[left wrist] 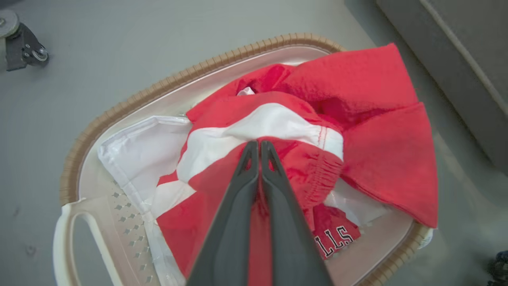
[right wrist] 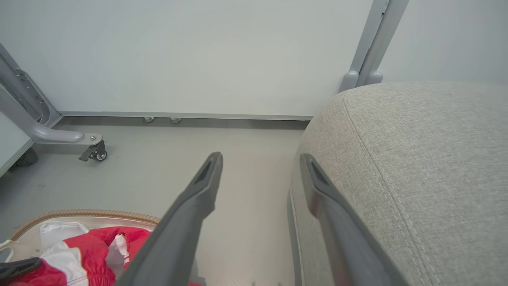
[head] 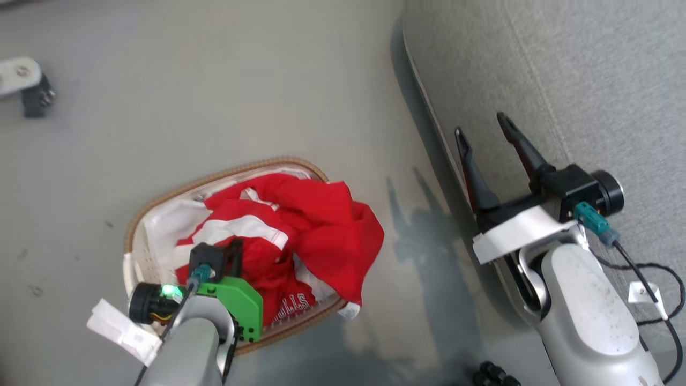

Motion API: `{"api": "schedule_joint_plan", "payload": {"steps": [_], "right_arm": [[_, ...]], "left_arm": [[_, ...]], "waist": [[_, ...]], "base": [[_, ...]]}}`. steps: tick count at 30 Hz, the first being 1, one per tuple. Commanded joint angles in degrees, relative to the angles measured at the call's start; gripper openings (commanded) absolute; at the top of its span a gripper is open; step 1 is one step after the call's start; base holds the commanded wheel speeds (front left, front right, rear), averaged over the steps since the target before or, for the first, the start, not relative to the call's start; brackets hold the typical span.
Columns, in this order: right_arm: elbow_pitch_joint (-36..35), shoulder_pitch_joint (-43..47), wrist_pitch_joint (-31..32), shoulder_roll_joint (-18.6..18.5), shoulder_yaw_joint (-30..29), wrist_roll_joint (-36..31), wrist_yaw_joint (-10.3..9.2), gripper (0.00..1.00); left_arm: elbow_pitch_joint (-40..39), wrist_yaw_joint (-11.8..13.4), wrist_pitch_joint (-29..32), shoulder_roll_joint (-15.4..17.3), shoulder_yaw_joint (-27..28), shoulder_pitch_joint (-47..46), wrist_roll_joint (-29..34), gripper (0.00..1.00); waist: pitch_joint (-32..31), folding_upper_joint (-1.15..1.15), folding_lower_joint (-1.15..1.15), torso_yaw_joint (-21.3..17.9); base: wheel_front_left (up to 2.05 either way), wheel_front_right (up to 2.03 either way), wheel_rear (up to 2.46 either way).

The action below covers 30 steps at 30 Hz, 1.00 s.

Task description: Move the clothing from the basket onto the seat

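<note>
**None of the clothing [head: 316, 225] is on the seat [head: 563, 80] yet**

All of it lies heaped in the basket [head: 225, 174], which stands on the floor [head: 214, 80] beside the seat. One red fold hangs over the rim on the seat side.

Your left end effector [left wrist: 258, 143] is down in the heap, clenched. Its fingers are pressed together on a red fold just below the white stripe, and red cloth shows between them. I judge that it has a pinch of the garment. The cloth around it lies slack, so nothing looks lifted.

Your right end effector [head: 481, 124] is spread wide and holds nothing. It hovers at the seat's front edge, well apart from the basket.

By my reading, you have only the first grasp. The lift, the carry across to the seat and the release are all left to do. A lettered piece lies low in the heap under the striped one, so you may need more than one trip.
</note>
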Motion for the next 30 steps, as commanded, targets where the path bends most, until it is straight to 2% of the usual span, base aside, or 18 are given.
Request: {"api": "schedule_joint_plan", "payload": {"steps": [1,8,16,22,30], "right_arm": [[0.5,1.7,-0.3,-0.5,-0.4,-0.1,-0.06,1.00],[1.9,7.2,-0.3,-1.1,-1.8,-0.6,-0.06,1.00],[3.5,12.3,-0.3,-1.1,-2.2,-0.8,-0.06,1.00],[4.2,15.8,-0.3,-0.9,-2.1,-1.0,-0.06,1.00],[5.4,18.0,-0.3,-0.7,-0.9,-1.0,-0.06,1.00]], "left_arm": [[-2.0,-0.1,0.0,0.0,0.1,2.1,-0.9,0.00],[-14.3,-0.1,0.0,0.0,0.7,8.8,-3.5,0.00],[-25.9,-0.5,0.0,0.0,2.1,12.3,-5.8,0.00],[-33.0,-1.2,0.0,0.0,2.0,12.1,-6.5,0.00],[-40.2,-1.7,0.0,0.0,1.2,7.4,-6.9,0.00]], "waist": [[-8.3,0.00,0.00,3.4],[-16.9,0.00,0.00,6.9],[-24.3,0.00,0.00,9.0],[-28.5,0.00,0.00,9.6],[-30.3,0.00,0.00,10.3]], "base": [[0.00,0.00,0.00],[0.00,0.00,0.00],[0.00,0.00,0.00],[0.00,0.00,0.00],[0.00,0.00,0.00]]}}
